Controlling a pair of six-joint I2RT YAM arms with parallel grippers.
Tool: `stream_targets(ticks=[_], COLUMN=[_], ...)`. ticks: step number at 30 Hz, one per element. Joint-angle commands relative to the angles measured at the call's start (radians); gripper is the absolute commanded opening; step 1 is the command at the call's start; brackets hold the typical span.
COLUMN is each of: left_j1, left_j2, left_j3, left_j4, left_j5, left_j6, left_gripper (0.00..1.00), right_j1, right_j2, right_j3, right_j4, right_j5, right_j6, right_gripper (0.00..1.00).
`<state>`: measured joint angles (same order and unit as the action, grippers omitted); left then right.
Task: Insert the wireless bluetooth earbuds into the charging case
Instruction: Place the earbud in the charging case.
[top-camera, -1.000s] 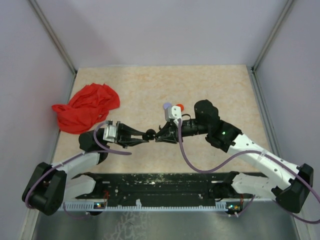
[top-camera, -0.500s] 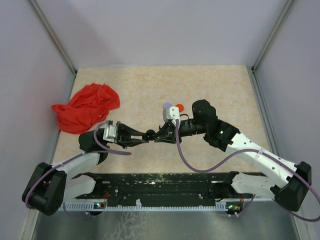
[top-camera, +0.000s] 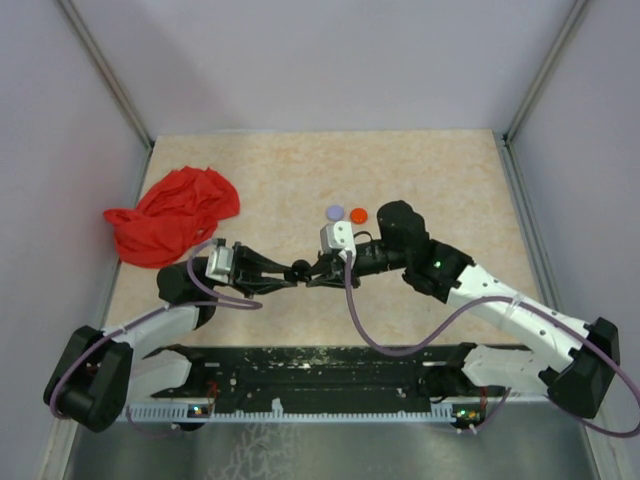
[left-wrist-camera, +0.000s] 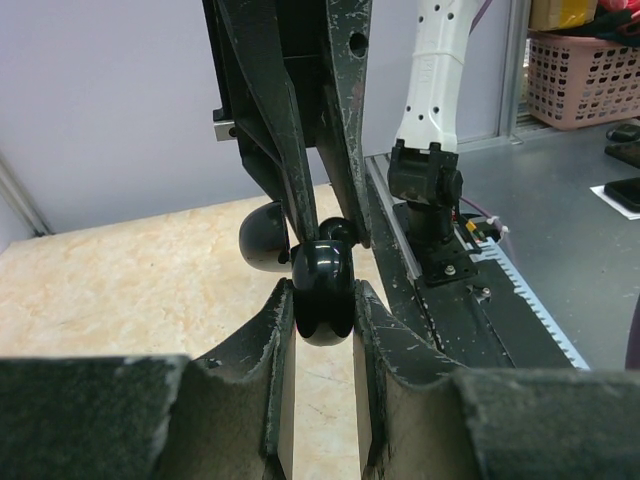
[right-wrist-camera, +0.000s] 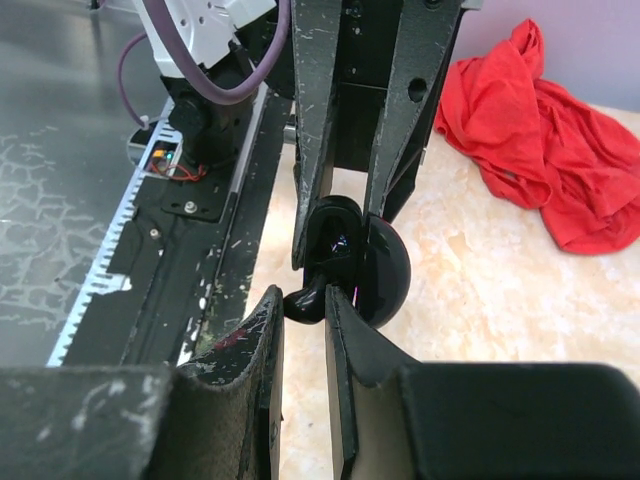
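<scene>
From above, the left gripper (top-camera: 288, 272) and the right gripper (top-camera: 312, 270) meet tip to tip over the beige table (top-camera: 420, 170). A small black charging case (top-camera: 299, 270) sits between them. A crumpled red cloth (top-camera: 175, 215) lies well to the left of the case and farther from the arm bases. A purple disc (top-camera: 335, 212) and an orange disc (top-camera: 358, 213) lie side by side on the table, a little beyond the case and to its right.

In the left wrist view, the left gripper (left-wrist-camera: 322, 300) has both fingers clamped on the glossy black case (left-wrist-camera: 322, 285), one on each side. A second rounded black half (left-wrist-camera: 265, 235) stands just behind the case and to its left, which looks like its opened lid. The right gripper (left-wrist-camera: 325, 225) comes down from the top of the view, its tips right at the case. A pink basket (left-wrist-camera: 585, 60) stands far behind the case, on the right.

In the right wrist view, the right gripper (right-wrist-camera: 303, 303) pinches a tiny black earbud (right-wrist-camera: 303, 300) tightly between its fingers. The earbud touches the left side of the open case (right-wrist-camera: 375, 265). The left gripper (right-wrist-camera: 340, 235) reaches in from above and grips the case between its two scuffed fingers. The red cloth (right-wrist-camera: 540, 150) lies beyond the case, on the right.
</scene>
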<state>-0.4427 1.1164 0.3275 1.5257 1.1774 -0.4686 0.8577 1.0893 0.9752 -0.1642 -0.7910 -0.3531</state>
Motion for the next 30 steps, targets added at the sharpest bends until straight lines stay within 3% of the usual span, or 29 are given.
stream_targets(ticks=[1, 4, 10, 15, 24, 30], left_j1=[-0.009, -0.01, -0.011, -0.01, -0.01, -0.009], left_j2=[-0.026, -0.036, -0.042, -0.04, -0.024, -0.044], left_j3=[0.004, 0.003, 0.002, -0.002, -0.017, -0.051], left_j4=[0.192, 0.194, 0.196, 0.198, 0.2, 0.179], left_j5=[-0.01, -0.01, -0.012, -0.028, -0.097, -0.215], left_j6=[-0.031, -0.035, -0.035, -0.035, -0.026, 0.045], left_gripper=[0.0, 0.0, 0.0, 0.0, 0.0, 0.0], right_j1=[0.011, 0.012, 0.012, 0.014, 0.013, 0.012], right_j2=[0.021, 0.038, 0.057, 0.044, -0.026, -0.092], right_j3=[0.049, 0.061, 0.096, 0.098, 0.055, 0.016], right_j4=[-0.017, -0.023, -0.054, -0.04, 0.045, 0.13], right_j5=[0.011, 0.024, 0.061, 0.069, 0.095, 0.111], right_j6=[-0.129, -0.162, -0.221, -0.242, -0.257, -0.243], right_gripper=[0.0, 0.0, 0.29, 0.4, 0.48, 0.5])
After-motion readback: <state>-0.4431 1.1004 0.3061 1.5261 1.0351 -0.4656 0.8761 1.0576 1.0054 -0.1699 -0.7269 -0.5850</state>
